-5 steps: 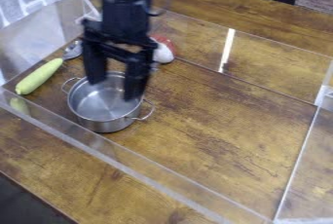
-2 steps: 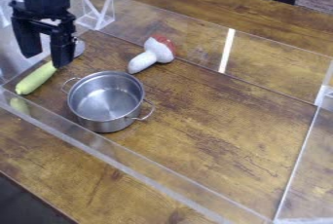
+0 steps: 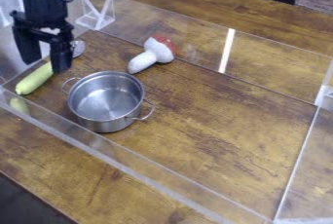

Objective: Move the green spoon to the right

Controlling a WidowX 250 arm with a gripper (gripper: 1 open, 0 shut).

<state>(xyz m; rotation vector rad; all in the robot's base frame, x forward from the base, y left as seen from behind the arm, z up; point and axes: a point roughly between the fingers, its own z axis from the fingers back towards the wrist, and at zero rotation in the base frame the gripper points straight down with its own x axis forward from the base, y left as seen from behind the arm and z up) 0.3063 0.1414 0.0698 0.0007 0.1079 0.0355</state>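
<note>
The green spoon [image 3: 37, 77] lies on the wooden table at the far left, its thick yellow-green handle pointing toward the near left; its silver bowl end shows behind the gripper. My gripper [image 3: 43, 56] hangs pointing straight down over the spoon's upper end, open, with one black finger on each side and nothing between them. Whether the fingers touch the spoon I cannot tell.
A small steel pot [image 3: 107, 100] stands just right of the spoon. A white mushroom-shaped thing with a red cap [image 3: 152, 53] lies behind the pot. Clear acrylic walls [image 3: 156, 174] fence the wooden table, with a low front edge near the spoon.
The arm has swung from above the pot to the left and sunk over the spoon's upper end. The pot, once partly covered, now shows whole. The gripper stayed open.
</note>
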